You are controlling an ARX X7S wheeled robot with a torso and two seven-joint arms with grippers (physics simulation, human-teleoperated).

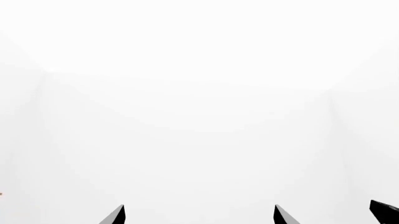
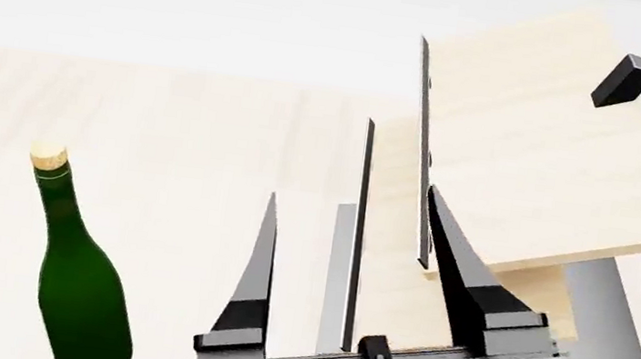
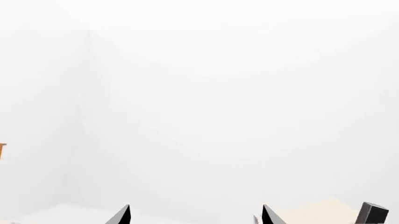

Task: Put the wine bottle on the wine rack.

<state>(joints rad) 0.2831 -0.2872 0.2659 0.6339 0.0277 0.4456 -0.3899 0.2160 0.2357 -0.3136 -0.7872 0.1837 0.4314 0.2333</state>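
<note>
The wine bottle [image 2: 81,283] stands upright on the pale wooden worktop [image 2: 180,126], toward its near left part, cork up, with nothing touching it. The wine rack [image 2: 544,152] sits to the right and a little farther back, its slanted boards rising over a grey base, the black peg [image 2: 624,81] near the top of the upper board. In the head view the right gripper [image 2: 346,229] is raised in front of the rack, its two dark fingers spread apart with nothing between them; the right wrist view agrees, showing both tips apart against blank wall with the peg at the frame edge. The left gripper [image 1: 199,215] shows in its own wrist view as two separated tips, also empty, facing white wall. So the bottle has not yet been picked up, and the step in hand looks like the reach for it. To do this well, the open right gripper should probably swing left and come down beside the bottle's wide body below the shoulder, approaching level from the near side so neither finger knocks the neck. Close squarely around the glass, since a tall slim bottle will likely tip if nudged off centre.
</note>
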